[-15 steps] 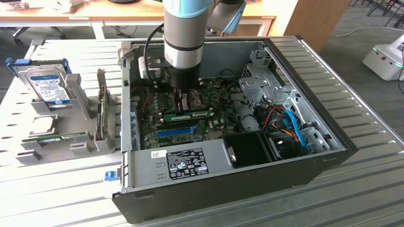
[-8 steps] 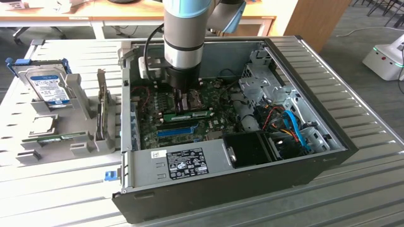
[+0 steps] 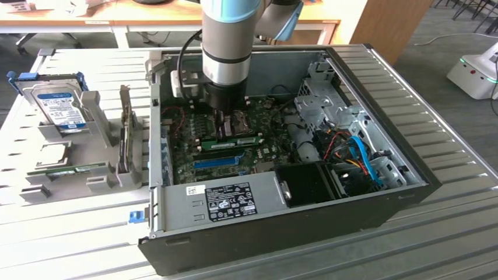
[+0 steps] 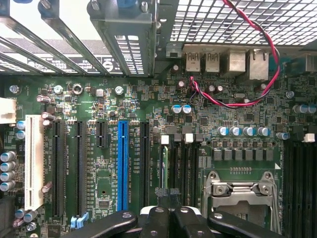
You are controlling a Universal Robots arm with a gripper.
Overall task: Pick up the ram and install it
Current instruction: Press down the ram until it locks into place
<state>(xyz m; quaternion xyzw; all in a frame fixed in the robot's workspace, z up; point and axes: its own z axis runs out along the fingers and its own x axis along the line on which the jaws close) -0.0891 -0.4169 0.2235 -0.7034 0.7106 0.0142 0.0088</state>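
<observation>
1. An open black computer case (image 3: 311, 227) lies on its side on a ribbed metal worktop (image 3: 459, 175); inside it sit a green motherboard (image 3: 241, 146), a grey drive cage (image 3: 327, 99), blue and orange cables (image 3: 362, 157) and a black fan shroud (image 3: 307, 184).
2. The robot arm (image 3: 225, 46) reaches down into the case, its tool (image 3: 228, 116) low over the motherboard near the memory slots.
3. In the wrist view the tool (image 4: 171, 218) shows black linkage arms and its fingers drawn close together; a thin dark edge stands between them, and whether that is the ram cannot be told.
4. The ram (image 3: 237, 142), a narrow green stick, lies across the board just below the tool in the exterior view.
5. The motherboard in the wrist view carries a blue slot (image 4: 122, 166), a white slot (image 4: 33, 161), several black slots, silver-topped capacitors (image 4: 242, 131) and a metal processor socket frame (image 4: 242, 191).
6. A twisted red and black wire (image 4: 257, 44) loops over the board.
7. To the exterior view's left, a grey holder (image 3: 78, 146) on the worktop keeps a silver hard drive (image 3: 60, 108) with a blue label standing upright.
</observation>
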